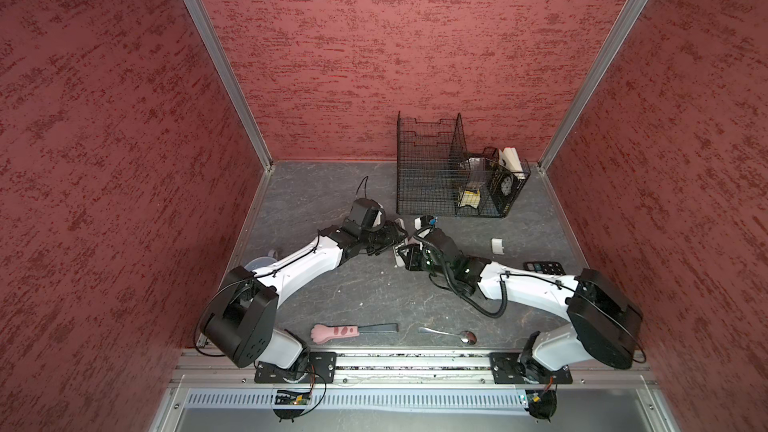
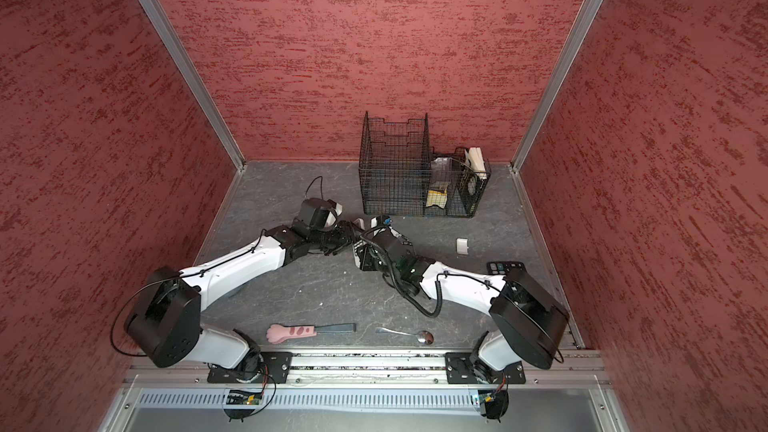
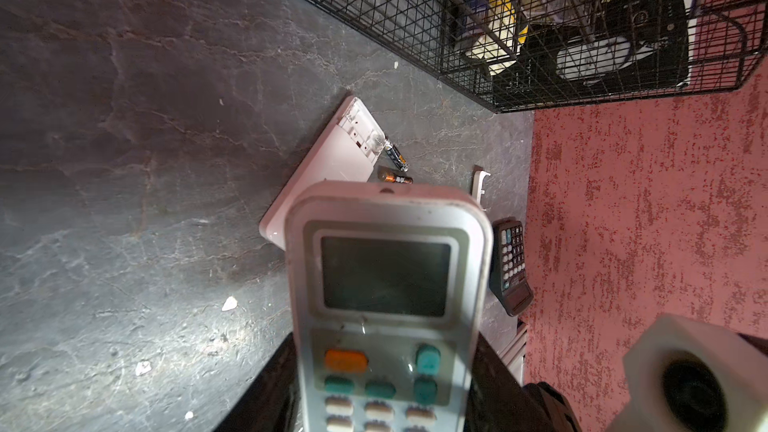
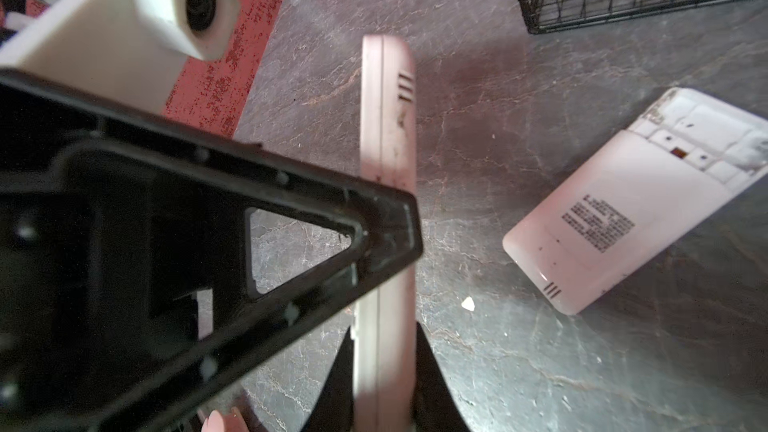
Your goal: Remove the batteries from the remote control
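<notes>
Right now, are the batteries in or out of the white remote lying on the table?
Out: two batteries lie on the table beside the lying remote, whose compartment is uncovered.

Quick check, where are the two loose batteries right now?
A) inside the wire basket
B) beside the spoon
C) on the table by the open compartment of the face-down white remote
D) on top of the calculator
C: in the left wrist view the batteries lie on the table right at the open end of the face-down remote, beyond the held screen remote.

White remote (image 3: 386, 284) (orange, teal buttons)
</notes>
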{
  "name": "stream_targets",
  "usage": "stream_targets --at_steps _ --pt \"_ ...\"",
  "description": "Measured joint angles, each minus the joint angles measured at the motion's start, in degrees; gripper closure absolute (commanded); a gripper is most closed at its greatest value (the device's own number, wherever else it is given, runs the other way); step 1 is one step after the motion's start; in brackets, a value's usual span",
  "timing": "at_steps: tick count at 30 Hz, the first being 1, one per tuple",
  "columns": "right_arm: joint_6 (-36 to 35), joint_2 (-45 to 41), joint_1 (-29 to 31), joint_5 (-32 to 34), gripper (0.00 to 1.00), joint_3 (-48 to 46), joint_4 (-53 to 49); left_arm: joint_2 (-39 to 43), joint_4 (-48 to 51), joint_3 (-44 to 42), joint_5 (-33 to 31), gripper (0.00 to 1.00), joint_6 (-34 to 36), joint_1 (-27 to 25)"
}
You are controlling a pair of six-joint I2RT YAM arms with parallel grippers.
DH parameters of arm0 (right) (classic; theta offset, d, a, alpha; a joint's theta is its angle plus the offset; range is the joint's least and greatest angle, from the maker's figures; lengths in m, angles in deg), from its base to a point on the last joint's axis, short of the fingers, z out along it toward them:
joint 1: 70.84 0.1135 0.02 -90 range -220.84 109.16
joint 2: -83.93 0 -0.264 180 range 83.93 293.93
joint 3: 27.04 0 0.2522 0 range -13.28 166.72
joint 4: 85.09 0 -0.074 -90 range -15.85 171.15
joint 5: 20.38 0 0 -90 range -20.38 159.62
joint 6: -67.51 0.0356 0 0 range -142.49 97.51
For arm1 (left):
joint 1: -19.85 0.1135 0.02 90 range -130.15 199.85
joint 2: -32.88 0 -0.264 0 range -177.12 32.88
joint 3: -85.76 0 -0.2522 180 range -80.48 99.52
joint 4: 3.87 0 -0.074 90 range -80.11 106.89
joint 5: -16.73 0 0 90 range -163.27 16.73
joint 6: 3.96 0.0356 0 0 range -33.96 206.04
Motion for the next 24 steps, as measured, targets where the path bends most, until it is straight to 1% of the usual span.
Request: stream_targets --at_steps 3,4,8,11,18,24 --pt "-0.20 0.00 0.07 0.00 0.96 0.00 -0.39 0.02 -0.35 -0.46 0.79 0.54 -0.17 0.46" --pt "-0.42 0.00 0.09 0.00 0.97 0.00 -0.46 0.02 -0.35 -0.50 1.09 0.50 -0.17 0.68" --pt "-2.60 0.00 0.11 -0.26 0.98 1.09 -1.36 0.74 0.15 -0.50 3.28 0.45 -0.13 2.34" --pt "-5.62 0.00 0.20 -0.92 0.98 2.47 -2.19 1.92 2.62 0.39 4.96 0.40 0.46 3.87" --pt "-15.56 -0.02 0.46 -1.07 1.00 4.39 -9.09 2.86 11.39 4.20 6.10 0.36 1.77 7.54" --pt "-20.76 -0.15 0.68 -1.09 1.00 4.39 -12.66 4.44 16.52 4.20 7.98 0.36 1.57 9.92"
